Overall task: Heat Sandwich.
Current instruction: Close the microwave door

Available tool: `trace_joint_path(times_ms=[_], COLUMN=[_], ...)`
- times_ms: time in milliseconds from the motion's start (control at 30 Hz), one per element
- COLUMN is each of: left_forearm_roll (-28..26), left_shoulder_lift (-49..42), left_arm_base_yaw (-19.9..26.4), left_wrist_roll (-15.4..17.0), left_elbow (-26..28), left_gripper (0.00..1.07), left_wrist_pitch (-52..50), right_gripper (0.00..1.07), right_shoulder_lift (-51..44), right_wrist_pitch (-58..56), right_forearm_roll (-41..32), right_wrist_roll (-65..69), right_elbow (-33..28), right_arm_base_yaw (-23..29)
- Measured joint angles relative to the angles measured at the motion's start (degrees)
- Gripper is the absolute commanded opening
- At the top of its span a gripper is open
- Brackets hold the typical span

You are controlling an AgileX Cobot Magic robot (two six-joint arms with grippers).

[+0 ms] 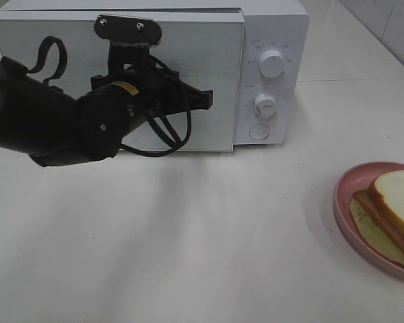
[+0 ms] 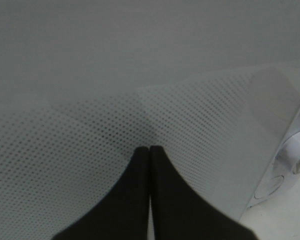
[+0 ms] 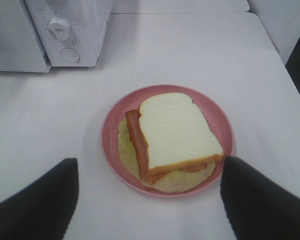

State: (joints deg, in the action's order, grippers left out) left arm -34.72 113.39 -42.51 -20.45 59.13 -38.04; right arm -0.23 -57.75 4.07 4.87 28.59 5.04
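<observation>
While left gripper (image 2: 149, 165) shut, empty, at microwave (image 1: 269, 40) door, right gripper (image 3: 150, 200) wide open above sandwich (image 3: 177, 132).

Left wrist view. The left end effector (image 2: 149, 150) fills the lower centre of the frame as two dark fingers (image 2: 132, 200) pressed together, with only a thin seam between them. Their tips lie close against the microwave door (image 2: 140, 75), a pale grey panel covered in a fine dotted mesh; whether they touch it cannot be told. Beside the door stands the white control panel (image 2: 285, 165), with a round knob (image 2: 297, 150) partly in view. A small patch of white bench (image 2: 280, 220) shows below the panel.
</observation>
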Motion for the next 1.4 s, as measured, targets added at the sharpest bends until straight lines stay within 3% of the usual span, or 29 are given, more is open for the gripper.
trace_joint_path(times_ms=[267, 367, 800, 1400], left_forearm_roll=[-4.3, -7.0, -8.0, -9.0], left_shoulder_lift=[2.5, 4.4, 4.7, 2.4], left_arm_base_yaw=[-0.7, -0.8, -0.8, -1.8], left_wrist_roll=[-3.7, -6.6, -9.5, -9.7], left_elbow=[4.9, 8.7, 9.8, 8.5], left_gripper=[0.00, 0.00, 0.00, 0.00], left_wrist_pitch=[3.4, 6.4, 8.5, 6.3], right_gripper=[0.75, 0.75, 0.75, 0.75], right_shoulder_lift=[0.0, 0.0, 0.0, 0.0], right_wrist_pitch=[0.0, 0.0, 0.0, 0.0], right_forearm_roll=[0.0, 0.0, 0.0, 0.0], right_wrist_roll=[0.0, 0.0, 0.0, 0.0], right_elbow=[0.0, 0.0, 0.0, 0.0], right_arm_base_yaw=[0.0, 0.0, 0.0, 0.0])
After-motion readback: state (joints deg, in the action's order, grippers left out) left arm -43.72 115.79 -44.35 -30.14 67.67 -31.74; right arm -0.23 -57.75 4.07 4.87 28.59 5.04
